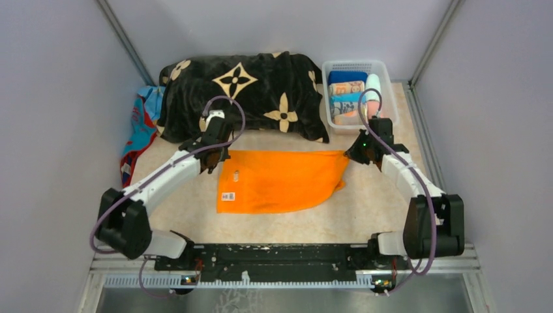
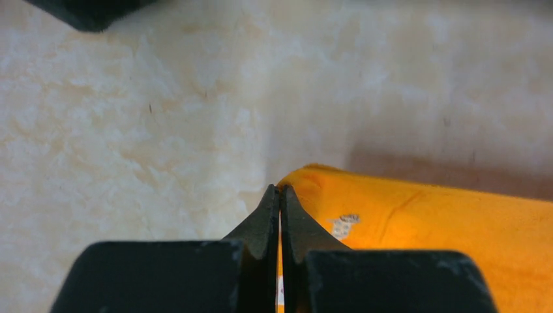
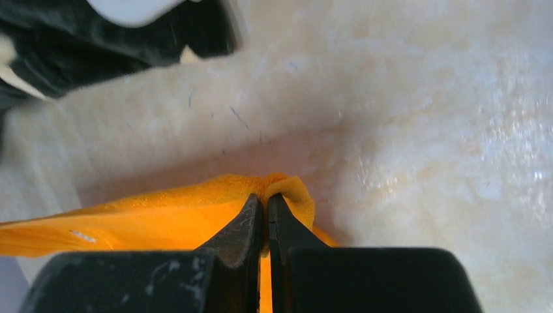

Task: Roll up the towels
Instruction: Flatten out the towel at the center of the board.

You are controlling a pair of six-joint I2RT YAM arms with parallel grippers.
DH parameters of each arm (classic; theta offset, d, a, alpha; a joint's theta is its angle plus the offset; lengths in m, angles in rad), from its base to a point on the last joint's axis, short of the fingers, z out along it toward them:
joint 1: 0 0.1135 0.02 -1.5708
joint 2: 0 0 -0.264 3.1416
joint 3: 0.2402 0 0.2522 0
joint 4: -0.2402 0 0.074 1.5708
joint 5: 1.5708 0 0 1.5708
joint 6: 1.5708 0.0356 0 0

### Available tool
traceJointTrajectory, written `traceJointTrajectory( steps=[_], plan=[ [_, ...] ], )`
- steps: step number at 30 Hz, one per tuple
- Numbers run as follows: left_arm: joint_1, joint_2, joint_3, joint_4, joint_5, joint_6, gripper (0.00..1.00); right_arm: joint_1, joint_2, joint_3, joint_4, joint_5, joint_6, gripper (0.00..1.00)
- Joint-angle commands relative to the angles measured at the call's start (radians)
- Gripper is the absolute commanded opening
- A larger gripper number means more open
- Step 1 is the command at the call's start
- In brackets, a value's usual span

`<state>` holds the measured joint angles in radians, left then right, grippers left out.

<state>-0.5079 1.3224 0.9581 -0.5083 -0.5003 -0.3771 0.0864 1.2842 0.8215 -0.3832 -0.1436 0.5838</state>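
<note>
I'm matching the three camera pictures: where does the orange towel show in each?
Top external: orange towel centre, held up by two corners.
Left wrist: lower right, corner pinched by left hand.
Right wrist: lower left, corner pinched by right hand.
Shared landmark: cream marbled tabletop.

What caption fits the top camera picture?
Left gripper and right gripper pinch far corners of the orange towel, near the black blanket and basket.

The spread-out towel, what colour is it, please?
The towel is plain orange, shown best in the top external view.
</note>
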Motion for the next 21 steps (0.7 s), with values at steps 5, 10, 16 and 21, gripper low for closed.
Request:
traceJointTrajectory(
  steps=[5, 10, 16, 21],
  plan=[
    [0.049, 0.066, 0.166, 0.126, -0.034, 0.085, 0.00, -0.071, 0.091, 0.171, 0.191, -0.169, -0.004, 0.00],
    [0.048, -0.127, 0.092, 0.155, 0.113, 0.119, 0.00, -0.071, -0.035, 0.162, 0.104, -0.272, -0.027, 0.00],
    [0.048, -0.389, 0.041, 0.029, 0.276, 0.127, 0.00, -0.071, -0.246, 0.121, -0.094, -0.313, -0.082, 0.00],
    [0.049, -0.585, 0.018, -0.100, 0.387, 0.077, 0.00, -0.072, -0.459, 0.119, -0.268, -0.307, -0.107, 0.00]
  ],
)
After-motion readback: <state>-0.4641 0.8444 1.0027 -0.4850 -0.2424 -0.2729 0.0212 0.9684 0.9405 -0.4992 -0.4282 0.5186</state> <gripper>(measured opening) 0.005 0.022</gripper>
